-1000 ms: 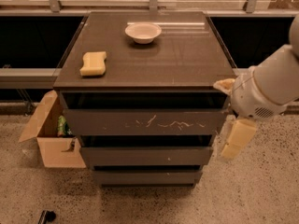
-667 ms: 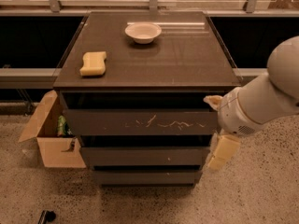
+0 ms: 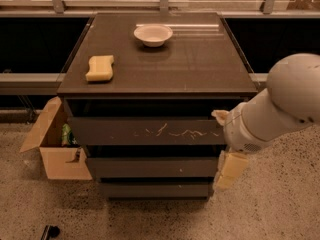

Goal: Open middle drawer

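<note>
One gripper (image 3: 223, 180), which is open, hangs low beside the cabinet (image 3: 200, 59); I judge it best to catch the middle drawer (image 3: 150, 167), immediately to its left, by the near end and pull squarely outward.
</note>
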Action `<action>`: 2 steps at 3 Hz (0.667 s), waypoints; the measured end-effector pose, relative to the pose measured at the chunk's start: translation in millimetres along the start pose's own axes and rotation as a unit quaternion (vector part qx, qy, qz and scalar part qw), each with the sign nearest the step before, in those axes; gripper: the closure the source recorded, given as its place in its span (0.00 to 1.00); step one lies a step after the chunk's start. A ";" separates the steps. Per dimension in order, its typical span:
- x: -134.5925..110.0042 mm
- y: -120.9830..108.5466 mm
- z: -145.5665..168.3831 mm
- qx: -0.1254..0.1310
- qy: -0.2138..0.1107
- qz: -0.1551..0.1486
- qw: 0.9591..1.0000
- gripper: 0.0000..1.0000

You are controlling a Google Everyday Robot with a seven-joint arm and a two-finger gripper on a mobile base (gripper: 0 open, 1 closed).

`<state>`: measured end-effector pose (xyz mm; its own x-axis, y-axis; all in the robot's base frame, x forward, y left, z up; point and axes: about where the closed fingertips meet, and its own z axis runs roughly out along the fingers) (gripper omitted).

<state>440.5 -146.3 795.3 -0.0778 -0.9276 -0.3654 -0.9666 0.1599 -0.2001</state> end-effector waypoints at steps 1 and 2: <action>16.8 33.4 73.0 -0.033 0.021 -0.035 0.999 0.00; 28.1 49.9 116.7 -0.036 0.028 -0.059 0.997 0.00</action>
<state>418.6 -125.1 668.9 0.0257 -0.9562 -0.2916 -0.9847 0.0260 -0.1722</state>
